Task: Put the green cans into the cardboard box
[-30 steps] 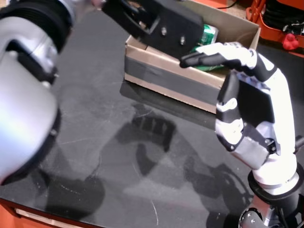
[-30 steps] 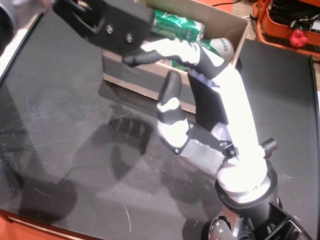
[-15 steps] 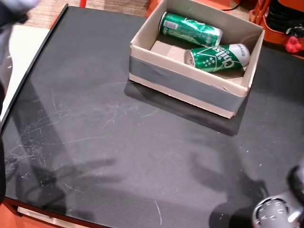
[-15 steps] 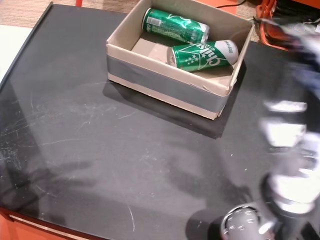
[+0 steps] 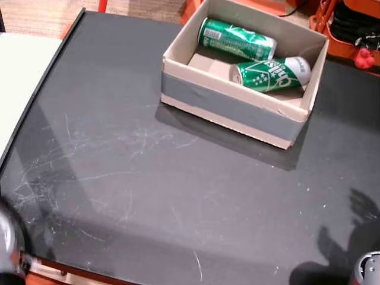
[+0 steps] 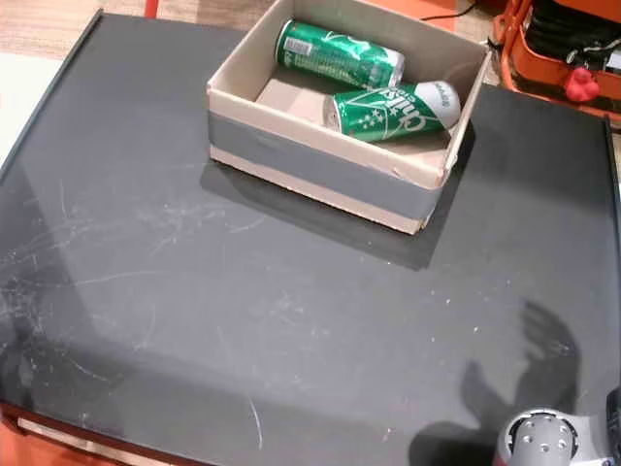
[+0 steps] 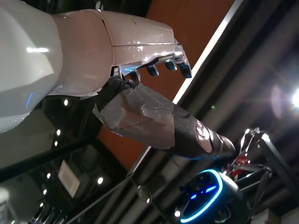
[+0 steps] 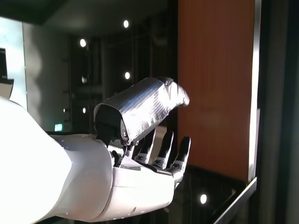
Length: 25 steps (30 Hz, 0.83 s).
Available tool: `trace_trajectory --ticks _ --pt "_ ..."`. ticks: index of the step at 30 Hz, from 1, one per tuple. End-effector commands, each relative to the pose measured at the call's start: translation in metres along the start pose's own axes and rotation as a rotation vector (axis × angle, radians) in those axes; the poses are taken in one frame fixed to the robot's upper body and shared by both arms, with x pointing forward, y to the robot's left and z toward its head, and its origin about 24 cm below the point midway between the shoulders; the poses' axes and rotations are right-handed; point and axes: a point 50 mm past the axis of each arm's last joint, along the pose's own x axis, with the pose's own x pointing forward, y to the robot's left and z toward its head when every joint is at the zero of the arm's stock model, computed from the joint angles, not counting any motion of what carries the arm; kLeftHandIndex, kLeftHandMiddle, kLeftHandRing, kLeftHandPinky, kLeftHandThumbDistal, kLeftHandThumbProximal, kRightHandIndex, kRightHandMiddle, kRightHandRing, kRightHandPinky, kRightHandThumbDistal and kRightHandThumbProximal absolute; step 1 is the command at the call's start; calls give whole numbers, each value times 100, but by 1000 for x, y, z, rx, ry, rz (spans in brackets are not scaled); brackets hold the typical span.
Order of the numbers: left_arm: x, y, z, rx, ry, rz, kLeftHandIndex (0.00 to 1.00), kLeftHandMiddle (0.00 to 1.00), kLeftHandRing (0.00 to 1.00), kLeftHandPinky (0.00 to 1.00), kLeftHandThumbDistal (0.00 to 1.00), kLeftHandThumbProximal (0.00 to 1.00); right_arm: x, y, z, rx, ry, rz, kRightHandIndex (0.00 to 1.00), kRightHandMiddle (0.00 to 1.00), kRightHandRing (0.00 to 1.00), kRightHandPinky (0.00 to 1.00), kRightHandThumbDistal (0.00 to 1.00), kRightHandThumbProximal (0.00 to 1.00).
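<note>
A cardboard box (image 5: 237,110) (image 6: 320,160) with a grey taped band stands at the far side of the black table, seen in both head views. Two green cans lie on their sides inside it: one along the back wall (image 5: 237,38) (image 6: 340,53), one angled in front of it (image 5: 270,72) (image 6: 393,109). Neither hand appears in the head views; only arm parts show at the bottom left and bottom right. In the left wrist view my left hand (image 7: 121,56) is open against the ceiling, holding nothing. My right hand (image 8: 135,154) is likewise open, fingers spread.
The scratched black tabletop (image 5: 148,196) stretches in front of the box. Orange equipment (image 5: 350,29) with a red knob (image 5: 363,55) stands past the table's far right corner. A white surface (image 5: 18,77) borders the left edge.
A second ago both hands hovered near the box, hiding much of it. They have pulled back out of the head views. The two cans stay in the box.
</note>
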Motion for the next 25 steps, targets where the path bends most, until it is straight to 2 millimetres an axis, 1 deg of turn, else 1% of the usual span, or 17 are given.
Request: trace_trajectory --ticks 1,2,3,4,5,6,8,10,13,15,17,19,20,22,23,24,25 --pt "-14 -5 8 27 65 54 87 87 94 86 96 38 1 -4 3 -48 -6 61 62 66 76 77 79 60" --pt "-18 -8 11 15 91 76 88 87 94 85 94 29 0 -5 3 -52 5 68 63 66 76 77 80 62" --pt "-21 -10 14 0 110 94 90 87 95 84 84 23 -1 -6 2 -58 13 75 63 67 76 77 77 63" --pt "-23 -12 16 -11 126 105 91 87 96 85 82 20 -2 -6 2 -61 22 79 64 67 76 76 77 64" --pt "-25 -13 19 -21 136 116 93 88 97 86 81 17 -3 -6 1 -54 31 85 65 68 77 77 74 66" --pt "-26 -13 21 -29 143 123 94 89 98 86 82 15 -4 -5 1 -45 38 89 66 70 78 78 73 66" --pt "-28 -13 27 -23 156 127 94 90 100 87 85 18 -5 -5 1 -29 45 90 67 71 77 79 73 66" --pt "-30 -12 32 8 168 132 93 90 100 88 86 21 -4 -4 1 -28 40 97 66 71 78 80 72 70" --pt "-31 -12 36 21 180 138 93 90 100 88 83 20 -4 -2 2 -3 40 91 67 71 79 82 72 66" --pt "-32 -14 37 30 184 148 92 90 100 87 83 25 -5 -1 4 8 41 90 66 70 79 82 72 66" --pt "-33 -17 38 41 193 160 90 89 99 87 83 25 -5 -1 6 7 41 90 66 70 79 82 70 66" --pt "-35 -19 37 37 201 175 90 88 99 86 88 23 -5 0 7 11 47 91 66 70 79 82 67 66" --pt "-37 -21 37 34 203 183 90 88 99 86 89 24 -5 0 8 15 51 92 65 70 79 82 68 65" --pt "-41 -25 36 29 205 190 90 88 99 86 86 27 -6 0 10 21 59 93 66 70 78 82 67 65" --pt "-43 -27 37 22 205 195 88 87 98 84 89 29 -5 0 10 21 62 101 66 71 79 83 68 67" --pt "-46 -29 38 24 203 201 87 86 97 83 88 32 -5 -1 11 24 64 110 67 71 79 83 68 67" --pt "-49 -33 40 24 204 215 86 85 96 82 90 28 -4 -1 11 29 67 121 68 71 79 83 67 66"
